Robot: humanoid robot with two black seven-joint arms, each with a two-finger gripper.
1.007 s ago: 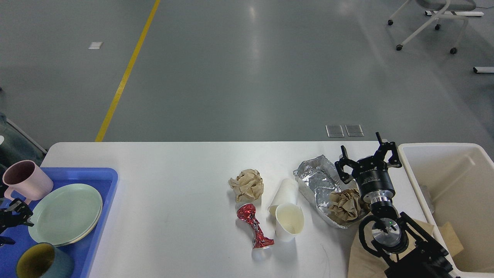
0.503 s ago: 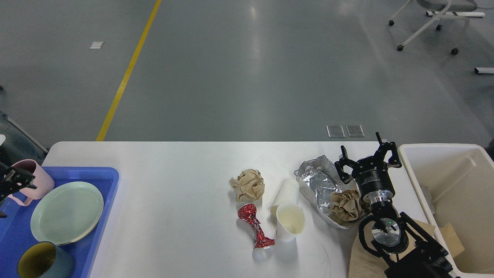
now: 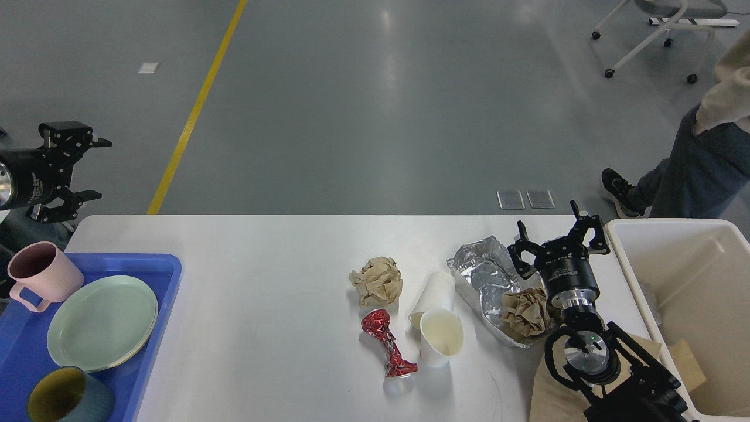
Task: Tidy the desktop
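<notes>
Bench: litter central. Left gripper raised, jaws apart, empty; right gripper spread, empty, beside foil. Risk: reaching could topple cup.

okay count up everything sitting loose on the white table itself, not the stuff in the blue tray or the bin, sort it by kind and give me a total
Crumpled brown paper balls: 2
White paper cups: 2
Crushed foil container: 1
Crushed red can: 1
Flat brown paper piece: 1
Total: 7, all on the desktop
</notes>
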